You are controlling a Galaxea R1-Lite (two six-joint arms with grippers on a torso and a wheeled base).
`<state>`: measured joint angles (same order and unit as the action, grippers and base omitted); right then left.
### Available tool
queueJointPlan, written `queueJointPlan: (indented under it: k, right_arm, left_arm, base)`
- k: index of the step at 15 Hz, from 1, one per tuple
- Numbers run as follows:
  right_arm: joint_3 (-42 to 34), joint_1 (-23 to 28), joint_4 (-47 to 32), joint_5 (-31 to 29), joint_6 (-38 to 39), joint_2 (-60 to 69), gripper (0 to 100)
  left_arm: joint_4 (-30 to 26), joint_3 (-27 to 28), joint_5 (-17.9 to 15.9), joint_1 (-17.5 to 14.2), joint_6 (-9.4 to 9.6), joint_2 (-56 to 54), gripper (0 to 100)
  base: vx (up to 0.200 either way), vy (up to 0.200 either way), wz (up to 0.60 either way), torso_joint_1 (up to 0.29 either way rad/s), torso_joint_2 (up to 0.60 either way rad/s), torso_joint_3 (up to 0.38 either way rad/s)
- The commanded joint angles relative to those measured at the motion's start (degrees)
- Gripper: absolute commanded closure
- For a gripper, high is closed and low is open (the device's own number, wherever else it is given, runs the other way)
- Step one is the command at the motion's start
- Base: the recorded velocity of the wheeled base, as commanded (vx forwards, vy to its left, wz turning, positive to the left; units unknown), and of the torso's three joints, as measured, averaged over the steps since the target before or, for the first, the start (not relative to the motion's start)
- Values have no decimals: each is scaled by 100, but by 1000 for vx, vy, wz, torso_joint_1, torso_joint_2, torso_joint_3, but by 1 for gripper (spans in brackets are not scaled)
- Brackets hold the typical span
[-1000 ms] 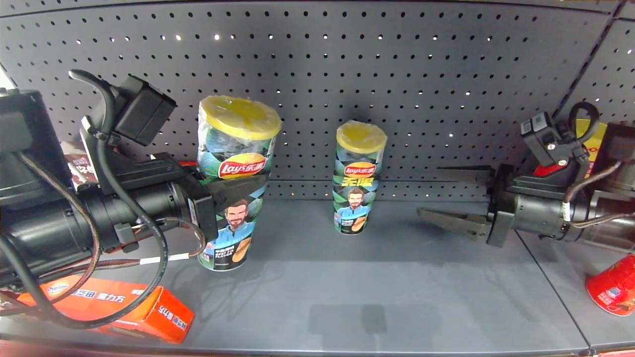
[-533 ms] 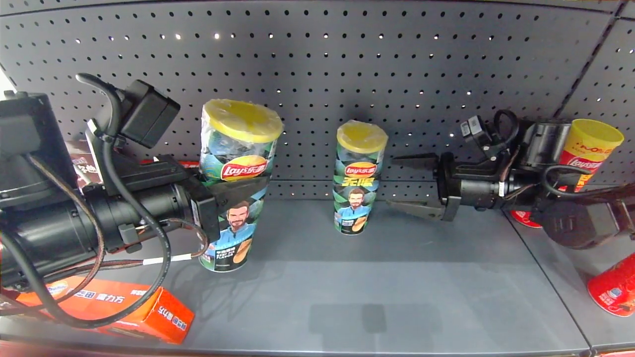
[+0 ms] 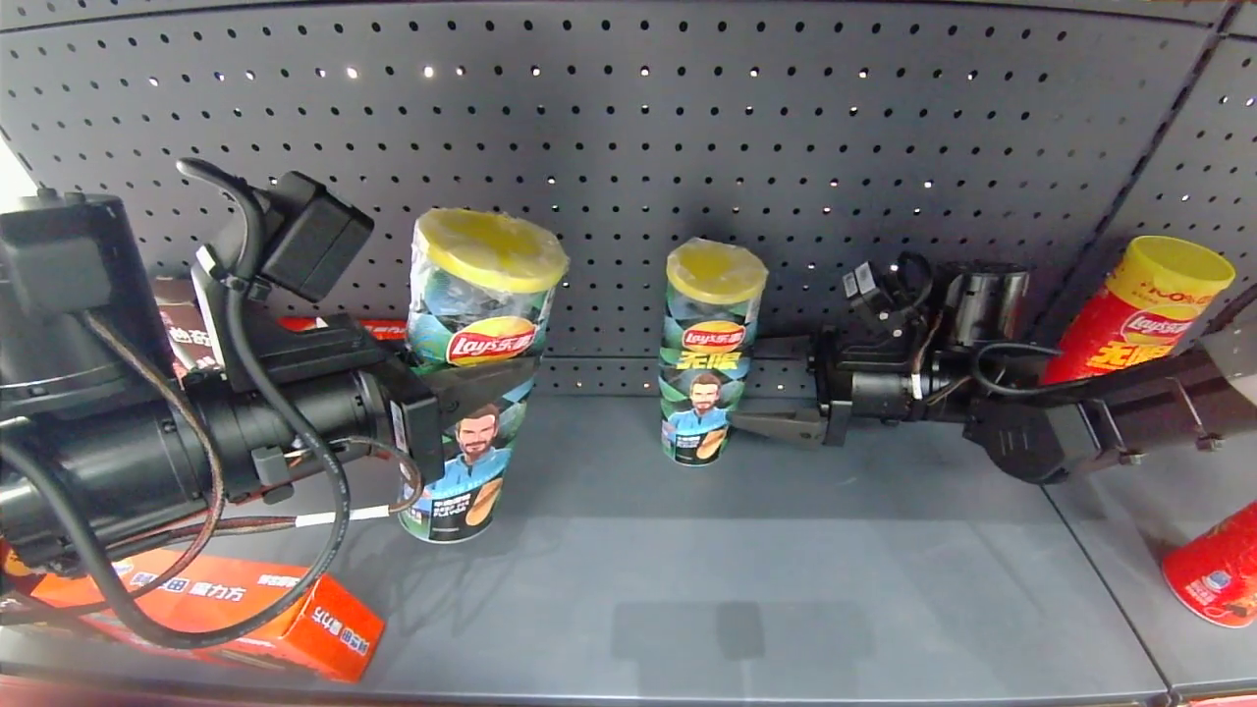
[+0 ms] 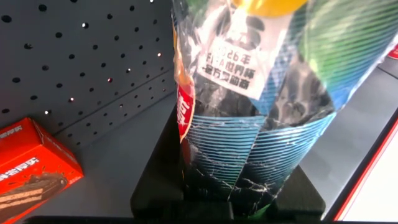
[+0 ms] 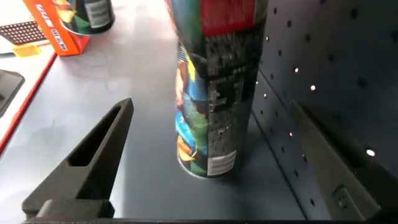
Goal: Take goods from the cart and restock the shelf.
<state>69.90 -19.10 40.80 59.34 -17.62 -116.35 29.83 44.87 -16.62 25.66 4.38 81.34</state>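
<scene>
Two green-and-blue chips cans with yellow lids are on the grey shelf. My left gripper is shut on the larger-looking near can, which leans slightly with its base close to the shelf floor. The left wrist view shows this can clamped in the left gripper. The second can stands upright near the pegboard. My right gripper is open, one finger on each side of that can, coming from its right. In the right wrist view the can stands between the spread fingers without contact.
An orange box lies at the shelf's front left, under my left arm. A brown packet sits behind that arm. On the neighbouring shelf at right a red can leans and another red can stands upright. The pegboard wall closes the back.
My right arm has swung left along the shelf, and its open fingers now straddle the standing can. The left gripper with its can has barely moved.
</scene>
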Motion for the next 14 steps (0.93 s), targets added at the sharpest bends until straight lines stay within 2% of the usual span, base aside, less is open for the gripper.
queueJointPlan:
  k: [1, 3, 9, 10, 14]
  right_arm:
    - [217, -85, 7, -2, 48, -292, 0]
    - [498, -269, 42, -72, 399, -441, 0]
    - [867, -559, 51, -380, 496, -767, 0]
    - [867, -568, 95, -371, 496, -784, 100]
    - [779, -639, 183, -705, 566, -714, 100]
  left_arm:
    - [14, -31, 0, 0, 2, 5, 100]
    - [14, -128, 9, 0, 2, -12, 100]
    - [14, -190, 18, -9, 2, -39, 100]
    - [14, -190, 18, -9, 2, -39, 100]
    - [14, -190, 18, -9, 2, -39, 100]
  base:
    - [0, 0, 0, 0, 0, 0]
    - [0, 0, 0, 0, 0, 0]
    - [0, 0, 0, 0, 0, 0]
    - [0, 0, 0, 0, 0, 0]
    - [0, 0, 0, 0, 0, 0]
